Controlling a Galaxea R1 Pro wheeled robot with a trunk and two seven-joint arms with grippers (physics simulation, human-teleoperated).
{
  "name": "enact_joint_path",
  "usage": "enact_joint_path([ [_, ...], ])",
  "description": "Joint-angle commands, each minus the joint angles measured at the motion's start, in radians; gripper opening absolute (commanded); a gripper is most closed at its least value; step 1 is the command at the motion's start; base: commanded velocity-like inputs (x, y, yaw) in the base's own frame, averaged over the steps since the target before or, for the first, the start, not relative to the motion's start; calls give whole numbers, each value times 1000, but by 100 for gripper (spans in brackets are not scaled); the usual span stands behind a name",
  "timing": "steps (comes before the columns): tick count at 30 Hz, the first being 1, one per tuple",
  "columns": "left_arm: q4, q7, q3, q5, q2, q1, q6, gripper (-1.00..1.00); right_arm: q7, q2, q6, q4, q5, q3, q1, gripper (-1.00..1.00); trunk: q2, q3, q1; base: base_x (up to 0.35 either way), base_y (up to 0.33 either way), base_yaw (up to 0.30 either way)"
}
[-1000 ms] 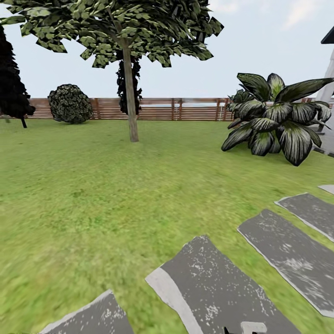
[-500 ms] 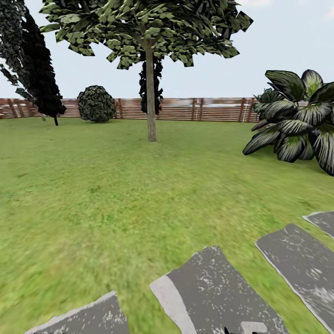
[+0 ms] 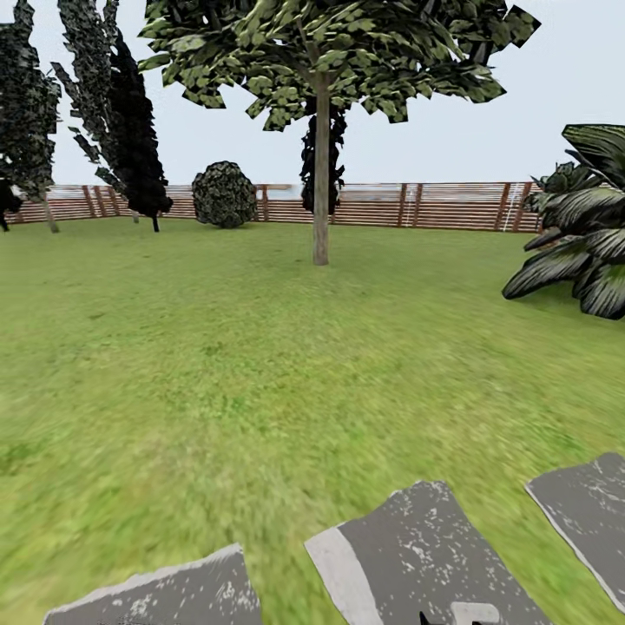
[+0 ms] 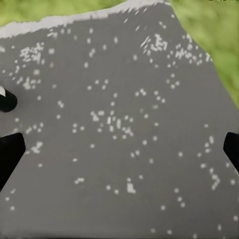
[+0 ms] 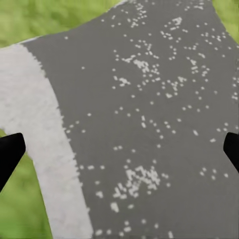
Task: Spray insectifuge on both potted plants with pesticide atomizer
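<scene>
Nothing sprayed or picked up yet: both claws (image 4: 119, 144) (image 5: 119, 149) spread wide, empty, above stepping stones (image 3: 425, 555); lawn (image 3: 217, 365) ahead.

The left gripper (image 4: 119, 149) points straight down, its two dark fingertips (image 4: 10, 157) showing at opposite edges of the left wrist view, set wide apart with nothing between them. The right gripper (image 5: 119, 149) hangs the same way, dark fingertips (image 5: 10, 152) spread to the far edges of the right wrist view and holding nothing. In the head view, a small pale and dark part of the robot (image 3: 464, 615) peeks in at the lower edge; which part it is cannot be told.
</scene>
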Motion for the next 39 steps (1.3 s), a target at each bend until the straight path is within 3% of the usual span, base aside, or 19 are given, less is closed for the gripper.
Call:
enact_joint_path([
  [1, 1, 0, -2, 7, 0, -1, -3, 100, 2, 0, -4, 1, 1, -6, 0, 100, 0, -1, 0, 69, 0, 277],
  [17, 1, 0, -2, 7, 0, -1, -3, 100, 3, 0, -4, 0, 1, -6, 0, 100, 0, -1, 0, 4, 0, 277],
  [29, 1, 0, -2, 8, 0, -1, -3, 100, 3, 2, -4, 0, 1, -6, 0, 100, 0, -1, 0, -270, 44, 277],
  [39, 1, 0, -2, 9, 0, -1, -3, 100, 3, 2, -4, 0, 1, -6, 0, 100, 0, -1, 0, -32, 11, 277],
])
